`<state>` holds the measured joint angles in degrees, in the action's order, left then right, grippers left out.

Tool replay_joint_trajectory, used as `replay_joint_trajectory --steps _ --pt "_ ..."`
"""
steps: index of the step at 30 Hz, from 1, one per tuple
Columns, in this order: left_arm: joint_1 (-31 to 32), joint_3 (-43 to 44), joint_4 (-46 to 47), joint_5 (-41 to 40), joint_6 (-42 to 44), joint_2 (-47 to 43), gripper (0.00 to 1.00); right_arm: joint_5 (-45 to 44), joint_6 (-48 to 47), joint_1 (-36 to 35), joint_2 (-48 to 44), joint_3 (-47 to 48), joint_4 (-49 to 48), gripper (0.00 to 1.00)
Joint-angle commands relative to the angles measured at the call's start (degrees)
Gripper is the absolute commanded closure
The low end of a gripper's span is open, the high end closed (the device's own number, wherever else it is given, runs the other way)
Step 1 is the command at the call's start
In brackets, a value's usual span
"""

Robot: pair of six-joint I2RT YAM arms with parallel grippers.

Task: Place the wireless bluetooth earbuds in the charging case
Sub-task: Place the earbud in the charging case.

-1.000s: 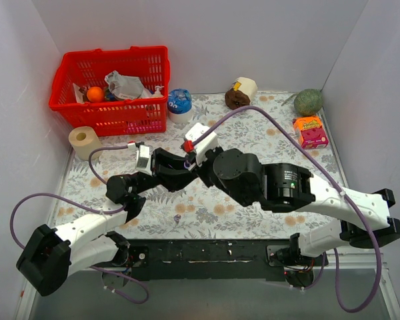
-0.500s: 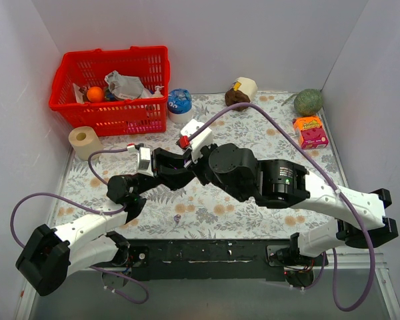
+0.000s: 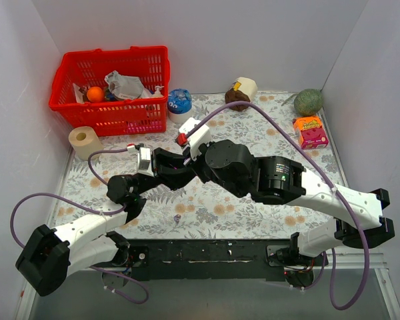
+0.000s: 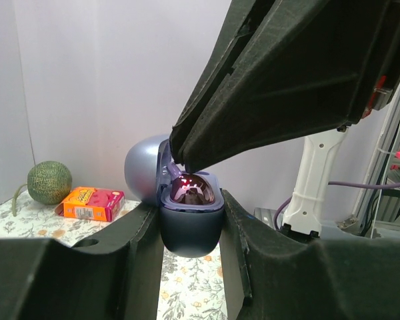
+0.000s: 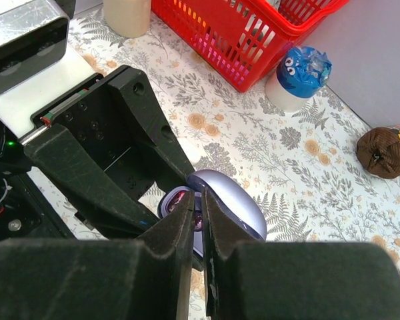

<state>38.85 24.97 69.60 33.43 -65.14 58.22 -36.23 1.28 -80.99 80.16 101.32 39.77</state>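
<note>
The charging case [image 4: 191,230] is a bluish-purple pebble with its lid [image 4: 141,175] swung open; it is not white here. My left gripper [image 4: 189,215] is shut on its lower half and holds it above the table. A glossy reddish-purple earbud [image 4: 190,191] sits in the case's mouth. My right gripper [image 4: 181,168] comes down from above, nearly shut, its tips on that earbud. In the right wrist view the earbud [image 5: 197,221] shows in the narrow gap of the right gripper [image 5: 200,197], next to the lid [image 5: 243,210]. A second tiny earbud [image 3: 177,218] lies on the table near the front edge.
A red basket [image 3: 110,90] with clutter stands at the back left, a paper roll [image 3: 85,141] beside it. A blue cup [image 3: 180,103], a brown item [image 3: 238,98], a green melon [image 3: 307,101] and an orange box [image 3: 311,131] lie along the back and right.
My right wrist has shifted a little left and back, onto the case. The left arm has held still.
</note>
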Motion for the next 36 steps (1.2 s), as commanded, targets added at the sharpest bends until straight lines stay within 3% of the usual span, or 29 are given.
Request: replay_joint_trajectory --steps 1,7,12,16,36 --pt "0.35 1.13 0.09 -1.17 0.72 -1.70 1.00 0.63 0.48 0.13 -0.79 2.04 -0.13 0.84" --pt "0.35 -1.33 3.43 -3.02 -0.95 -1.97 1.00 -0.51 0.48 0.22 -13.62 -11.03 -16.03 0.75" --pt "0.35 -0.37 3.79 -2.05 -1.56 -0.91 1.00 1.33 1.88 0.22 -8.18 -4.99 -7.96 0.74" --pt "0.35 -0.01 3.17 -1.79 -1.48 -1.00 1.00 2.83 1.01 0.22 -8.88 -6.48 -11.99 0.73" --pt "0.35 0.69 0.27 -0.82 -0.16 -2.49 1.00 4.76 1.36 1.71 -2.47 -2.88 -6.20 0.75"
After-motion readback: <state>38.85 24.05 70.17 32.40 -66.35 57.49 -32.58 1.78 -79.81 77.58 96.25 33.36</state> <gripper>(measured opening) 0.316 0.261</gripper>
